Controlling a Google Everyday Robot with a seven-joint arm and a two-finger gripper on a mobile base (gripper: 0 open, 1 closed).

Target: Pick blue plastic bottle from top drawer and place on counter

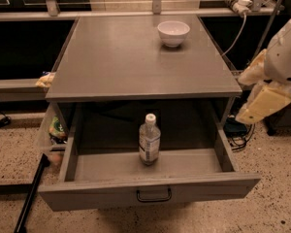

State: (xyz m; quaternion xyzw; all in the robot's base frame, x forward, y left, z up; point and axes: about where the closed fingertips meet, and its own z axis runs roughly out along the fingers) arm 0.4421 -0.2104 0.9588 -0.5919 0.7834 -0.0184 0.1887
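The blue plastic bottle (149,140) stands upright in the middle of the open top drawer (106,166), white cap up. The drawer is pulled out toward me, with a dark bail handle (153,195) on its front panel. The grey counter (121,57) lies above it. My gripper (260,102) hangs at the right edge of the view, beside the cabinet's right side, level with the counter's front edge and well apart from the bottle. It holds nothing that I can see.
A white bowl (173,32) sits at the back right of the counter. A clear bin with packets (53,130) hangs at the cabinet's left side. A dark pole (31,193) leans at the lower left. Cables (237,135) lie on the floor at the right.
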